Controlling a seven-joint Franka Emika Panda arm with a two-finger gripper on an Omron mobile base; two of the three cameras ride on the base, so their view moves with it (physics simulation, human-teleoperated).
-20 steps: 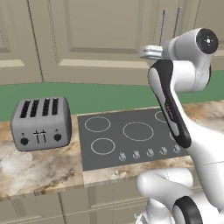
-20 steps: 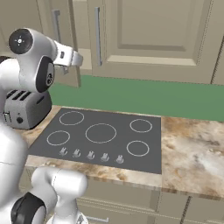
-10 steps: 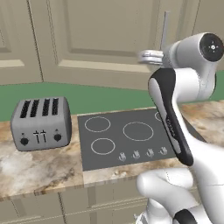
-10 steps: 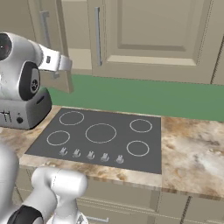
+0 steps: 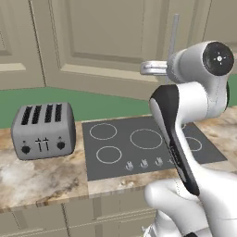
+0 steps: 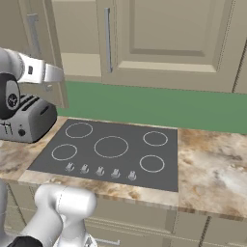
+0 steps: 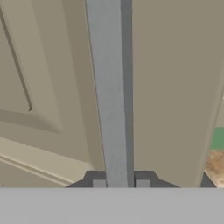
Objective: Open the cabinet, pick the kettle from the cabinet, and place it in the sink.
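My gripper [image 7: 120,183] is shut on the long silver bar handle [image 7: 109,92] of the beige cabinet door [image 7: 175,87]; the bar runs straight up between the two dark fingertips. From the right base view this door [image 6: 52,53] stands partly swung out, seen nearly edge-on, with its handle [image 6: 33,29] above my white wrist. From the left base view the same handle [image 5: 174,32] rises behind my arm. The neighbouring cabinet door [image 6: 169,38] stays closed. The kettle is hidden, and the sink is out of view.
A black cooktop [image 6: 111,147] with white rings lies in the marble counter [image 6: 212,164] under the cabinets. A grey toaster [image 5: 44,129] stands at its left. A green backsplash [image 6: 159,103] runs behind, and low cabinet fronts sit below the counter edge.
The cabinet door has swung further out from the wall, drawn by its handle. My wrist and upper arm have pulled back toward the base with it. Cooktop and toaster have not moved.
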